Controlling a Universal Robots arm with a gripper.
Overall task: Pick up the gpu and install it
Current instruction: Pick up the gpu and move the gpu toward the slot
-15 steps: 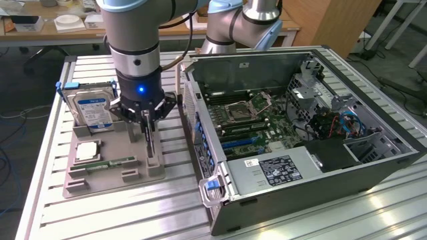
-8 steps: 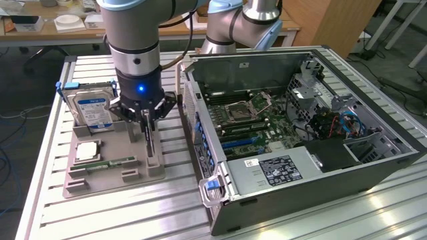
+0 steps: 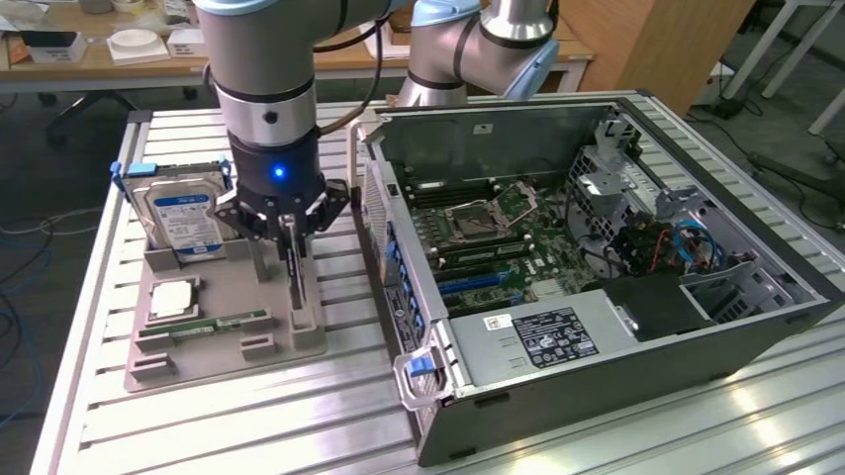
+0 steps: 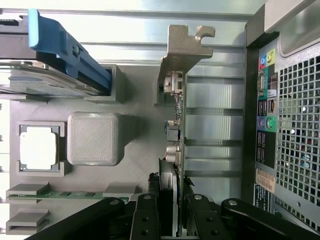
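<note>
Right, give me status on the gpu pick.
Gripper shut on gpu, at its top edge. It stands upright in grey tray, not yet lifted. Nothing above; open computer case beside tray.

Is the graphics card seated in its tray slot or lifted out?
Seated. The graphics card stands on edge with its lower end in the grey tray's holder; the gripper is down over its top edge.

The hand stands in a narrow lane at the upright gpu. On the exterior view's right, the wall of the computer case is near. On its left stand the grey block and the hard drive. Above the tray the way is free, and the case is open on top.
</note>
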